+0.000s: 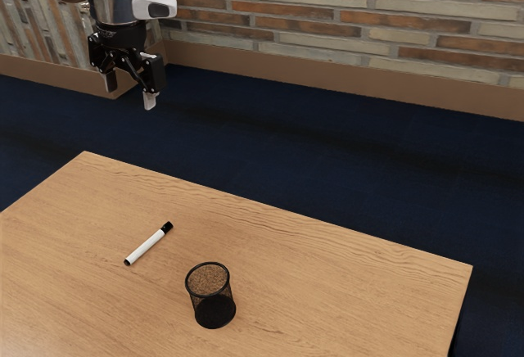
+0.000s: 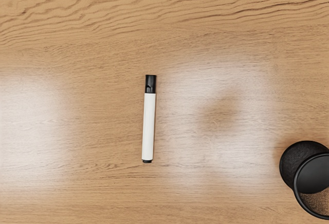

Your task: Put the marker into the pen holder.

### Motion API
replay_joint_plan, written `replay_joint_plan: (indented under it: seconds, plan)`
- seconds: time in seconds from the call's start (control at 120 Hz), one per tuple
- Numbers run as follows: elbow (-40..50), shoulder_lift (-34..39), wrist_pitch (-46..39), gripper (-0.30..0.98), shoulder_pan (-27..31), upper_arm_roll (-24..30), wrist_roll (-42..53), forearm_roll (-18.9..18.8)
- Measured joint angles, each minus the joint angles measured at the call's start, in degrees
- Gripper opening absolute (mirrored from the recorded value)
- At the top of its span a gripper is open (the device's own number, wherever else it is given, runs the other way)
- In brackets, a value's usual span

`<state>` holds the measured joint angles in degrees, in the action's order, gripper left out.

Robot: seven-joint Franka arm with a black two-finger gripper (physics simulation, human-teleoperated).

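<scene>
The gripper (image 1: 131,89) hangs high above and well apart from the pen holder, its two fingers (image 1: 150,101) spread, nothing between them. Below, the marker (image 2: 148,126) lies flat on the table (image 1: 327,279), beside the pen holder (image 1: 210,295) but not touching it, toward the exterior view's left. The holder itself stands upright. The step in hand looks to be the approach; next, I should lower over the white barrel, straddle it crosswise and close, leaving lifting and upending for later.
</scene>
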<state>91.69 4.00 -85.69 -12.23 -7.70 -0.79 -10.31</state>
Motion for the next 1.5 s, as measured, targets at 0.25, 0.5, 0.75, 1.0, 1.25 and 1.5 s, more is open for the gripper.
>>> replay_joint_plan:
  seconds: [0.25,0.5,0.75,1.0,1.25,1.5]
  plan:
    - [0.00,-0.05,0.00,0.69,2.29,-0.18,-0.04,2.12]
    - [-0.18,0.58,0.00,0.69,0.69,-0.39,-1.03,1.25]
    - [26.65,2.65,-10.58,0.69,1.86,-14.47,-0.79,0.42]
    - [31.43,-11.63,-33.40,0.69,4.32,-19.20,4.72,8.08]
    - [19.71,-24.47,-40.73,0.67,2.69,-16.00,14.51,11.65]
    - [27.93,-23.53,-46.11,0.67,-0.47,-16.37,20.75,18.86]
